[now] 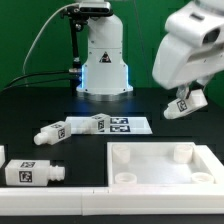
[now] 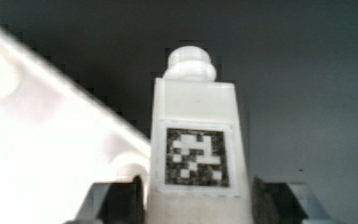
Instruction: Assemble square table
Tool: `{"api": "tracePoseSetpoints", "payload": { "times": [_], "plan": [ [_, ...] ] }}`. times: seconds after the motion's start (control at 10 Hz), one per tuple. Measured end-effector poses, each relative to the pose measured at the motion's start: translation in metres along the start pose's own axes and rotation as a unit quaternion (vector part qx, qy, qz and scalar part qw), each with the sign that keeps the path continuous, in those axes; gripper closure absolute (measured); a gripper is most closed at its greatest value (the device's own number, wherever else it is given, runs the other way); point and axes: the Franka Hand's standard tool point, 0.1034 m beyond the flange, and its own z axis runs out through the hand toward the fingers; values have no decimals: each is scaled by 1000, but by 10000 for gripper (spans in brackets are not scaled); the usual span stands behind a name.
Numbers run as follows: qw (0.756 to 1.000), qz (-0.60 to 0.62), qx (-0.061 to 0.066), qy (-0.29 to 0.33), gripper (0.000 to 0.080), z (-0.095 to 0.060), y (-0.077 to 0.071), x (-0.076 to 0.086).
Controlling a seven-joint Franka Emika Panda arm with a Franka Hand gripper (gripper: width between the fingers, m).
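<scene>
My gripper [image 1: 184, 106] hangs above the table at the exterior view's right, shut on a white tagged leg [image 1: 181, 108] that it holds clear of the surface. The wrist view shows that leg [image 2: 195, 130] between my dark fingers [image 2: 115, 203], its rounded peg pointing away and its tag facing the camera. The square table panel [image 1: 160, 167] lies in the foreground with its raised rim and round sockets up; one corner of it [image 2: 43, 130] shows in the wrist view beside the held leg. Three more legs lie on the table: one [image 1: 30, 171] in front at the exterior view's left, two [image 1: 52, 131] [image 1: 95, 122] further back.
The marker board [image 1: 130, 125] lies flat behind the panel, in front of the arm's white base [image 1: 104, 60]. A white border strip [image 1: 60, 218] runs along the near edge. Cables hang behind the base.
</scene>
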Motion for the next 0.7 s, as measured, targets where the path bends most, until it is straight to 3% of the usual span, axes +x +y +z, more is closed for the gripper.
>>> {"api": "tracePoseSetpoints", "payload": {
  "times": [0.2,0.3,0.4,0.5,0.6,0.7],
  "plan": [
    [998,7,-13,68,515,1,10,0],
    [996,6,-11,83,515,0,13,-1],
    [994,9,21,108,515,-16,26,9],
    [990,-8,19,139,515,-35,47,20],
    [982,-16,-10,187,515,-42,60,24],
    [978,-7,-19,209,515,-35,63,17]
  ]
}}
